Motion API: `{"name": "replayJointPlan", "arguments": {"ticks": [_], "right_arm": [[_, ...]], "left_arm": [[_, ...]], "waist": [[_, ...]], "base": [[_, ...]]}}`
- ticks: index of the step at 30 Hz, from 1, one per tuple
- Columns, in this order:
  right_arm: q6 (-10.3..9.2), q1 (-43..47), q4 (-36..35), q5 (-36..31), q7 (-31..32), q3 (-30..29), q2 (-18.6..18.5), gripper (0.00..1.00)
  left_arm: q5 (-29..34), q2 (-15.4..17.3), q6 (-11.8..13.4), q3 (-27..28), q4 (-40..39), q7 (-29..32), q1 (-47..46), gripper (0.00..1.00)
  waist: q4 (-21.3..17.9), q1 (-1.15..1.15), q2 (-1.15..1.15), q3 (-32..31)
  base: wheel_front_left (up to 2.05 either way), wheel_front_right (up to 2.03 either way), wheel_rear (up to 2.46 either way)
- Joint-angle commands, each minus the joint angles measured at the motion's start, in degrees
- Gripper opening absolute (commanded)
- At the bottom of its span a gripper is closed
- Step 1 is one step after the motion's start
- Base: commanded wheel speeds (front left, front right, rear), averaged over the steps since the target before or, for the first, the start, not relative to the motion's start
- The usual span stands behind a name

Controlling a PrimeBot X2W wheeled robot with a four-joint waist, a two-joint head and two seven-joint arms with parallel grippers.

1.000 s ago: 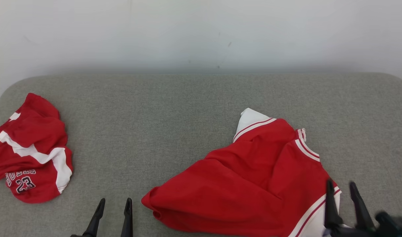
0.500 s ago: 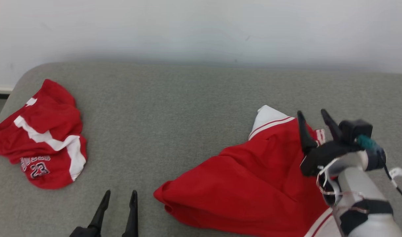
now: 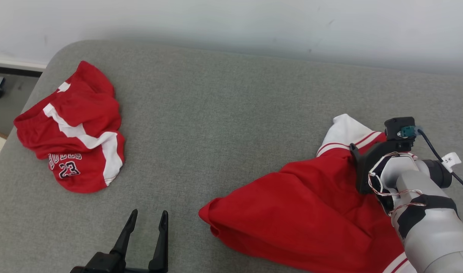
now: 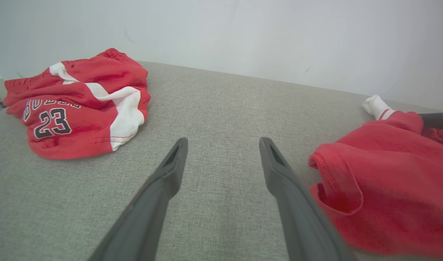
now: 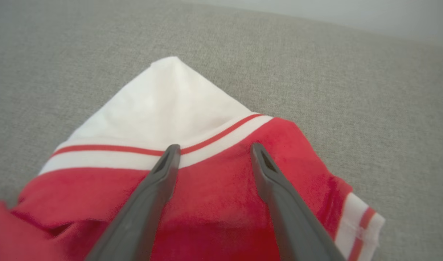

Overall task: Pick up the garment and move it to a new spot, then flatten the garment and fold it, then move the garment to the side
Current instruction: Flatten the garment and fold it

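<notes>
Two grippers are noted, both with jaws wide and nothing held. The right gripper is poised over the far end of the red garment, its fingers straddling the red-striped white band just short of the white corner. Contact between tips and cloth cannot be told. The left gripper is held above the grey surface, just beside the garment's near hem. The garment lies crumpled at the right of the surface. A second red garment, marked 23, is bunched well apart at the left.

Step judged: first pick-up, grasp not yet made.

Next move: the right jaws are to be lowered and closed on a fold near the band, deep enough that the cloth is not lost on lifting.
</notes>
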Motion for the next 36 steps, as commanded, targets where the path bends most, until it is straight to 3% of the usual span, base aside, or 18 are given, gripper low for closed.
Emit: {"name": "replayJointPlan", "arguments": {"ticks": [1, 8, 9, 11, 15, 20, 29, 35, 36], "right_arm": [[-0.08, -0.79, 0.78, -0.65, 1.24, -0.13, 0.06, 1.00], [-0.08, -2.04, 3.72, -3.05, 10.18, -0.55, 0.86, 1.00], [-0.08, -1.85, 3.90, -3.72, 11.36, -0.30, 0.92, 0.74], [-0.08, -1.95, 4.11, -4.43, 12.34, 0.32, 1.28, 0.00], [-0.09, -3.22, 3.83, -5.35, 10.74, 0.63, 0.52, 0.00], [-0.11, -8.73, 1.61, -5.94, 4.42, -1.88, -2.93, 0.00], [-0.10, -17.21, 0.52, -10.99, -8.66, -14.69, -10.98, 0.00], [-0.10, -16.46, 0.91, -17.40, -10.50, -22.20, -11.81, 0.00], [-0.10, -16.20, 0.75, -18.67, -10.74, -23.00, -11.44, 0.38]], "left_arm": [[-0.44, 0.01, 0.24, -0.15, -0.01, -0.18, -1.11, 1.00], [-0.62, 0.02, 0.53, -0.70, -0.29, -0.18, -1.71, 1.00], [-0.67, 0.02, 0.56, -0.75, -0.32, -0.18, -1.83, 1.00], [-0.83, 0.02, 0.63, -0.89, -0.36, -0.18, -2.12, 1.00], [-0.94, 0.02, 0.64, -1.05, -0.49, -0.18, -2.67, 1.00], [-1.25, 0.01, 0.68, -1.36, -0.56, -0.18, -3.80, 1.00], [-1.98, 0.03, 0.73, -2.97, -0.35, -0.18, -5.65, 1.00], [-2.48, 0.04, 1.22, -3.68, -0.30, -0.18, -5.66, 1.00], [-2.48, 0.03, 1.16, -3.65, -0.24, -0.18, -5.57, 1.00]], "waist": [[0.89, -0.01, -0.01, 0.88], [1.22, -0.01, -0.01, 2.09], [1.22, -0.01, -0.01, 2.28], [1.27, -0.01, -0.01, 2.73], [1.36, -0.01, -0.01, 3.64], [1.63, -0.01, -0.01, 4.99], [3.32, -0.01, -0.01, 7.39], [3.91, -0.01, -0.01, 7.96], [3.84, -0.01, -0.01, 7.88]], "base": [[0.00, 0.00, 0.00], [0.00, 0.00, 0.00], [0.00, 0.00, 0.00], [0.00, 0.00, 0.00], [0.00, 0.00, 0.00], [0.00, 0.00, 0.00], [0.00, 0.00, 0.00], [0.00, 0.00, 0.00], [0.00, 0.00, 0.00]]}}
